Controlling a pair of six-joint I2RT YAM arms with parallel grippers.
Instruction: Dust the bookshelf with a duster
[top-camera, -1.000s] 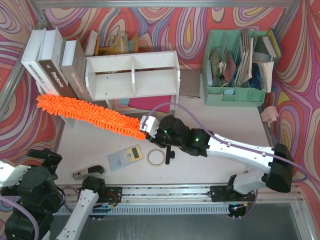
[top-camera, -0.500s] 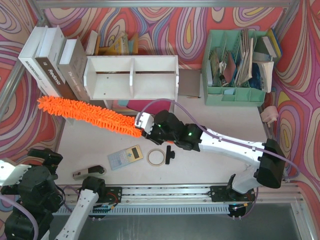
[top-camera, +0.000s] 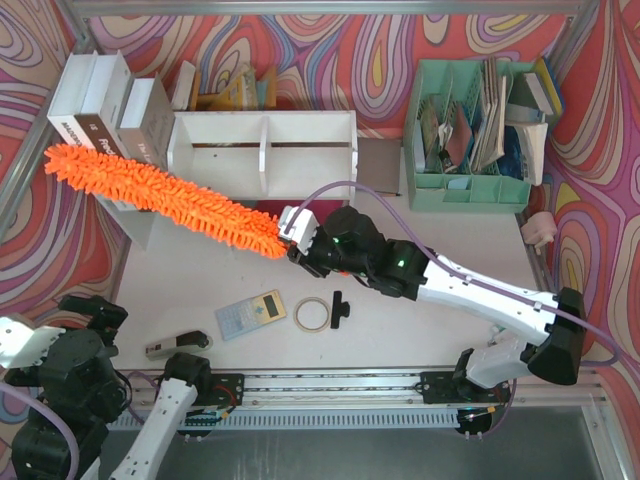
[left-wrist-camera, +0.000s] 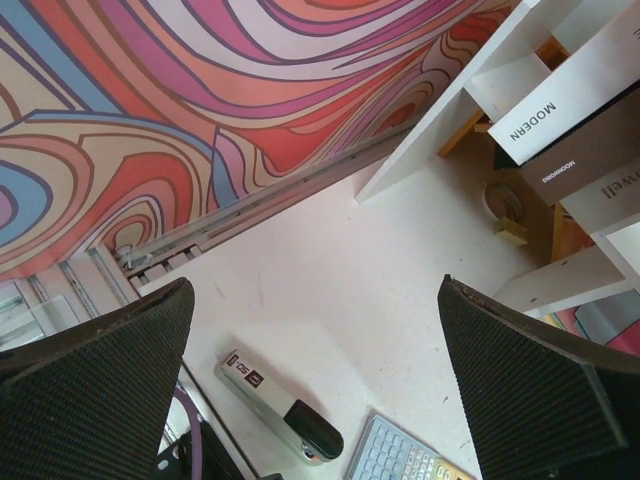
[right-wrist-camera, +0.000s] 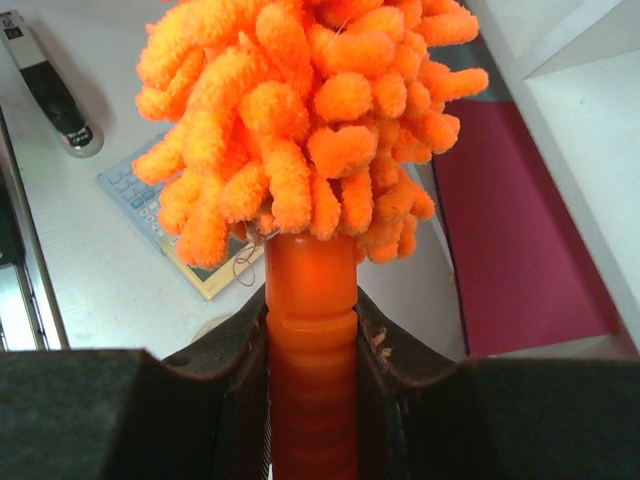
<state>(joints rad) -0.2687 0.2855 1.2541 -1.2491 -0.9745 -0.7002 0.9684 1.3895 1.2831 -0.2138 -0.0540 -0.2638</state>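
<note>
The white bookshelf (top-camera: 265, 150) with a central divider stands at the back centre; its corner shows in the right wrist view (right-wrist-camera: 580, 90). The fluffy orange duster (top-camera: 160, 195) stretches from my right gripper up-left, lifted, its tip over the leaning books left of the shelf. My right gripper (top-camera: 298, 235) is shut on the duster's orange handle (right-wrist-camera: 310, 330), just in front of the shelf's lower edge. My left gripper (left-wrist-camera: 320, 400) is open and empty, high at the near left, left of the stapler.
Big white and brown books (top-camera: 105, 115) lean left of the shelf. A mint-green paper organizer (top-camera: 470, 135) stands at the back right. A calculator (top-camera: 250, 313), tape ring (top-camera: 311, 314), black clip (top-camera: 339, 308) and stapler (top-camera: 178, 345) lie near the front.
My right gripper has swung the duster: its far tip rose and moved left, up over the books, while the gripper rose slightly. The left arm stayed put.
</note>
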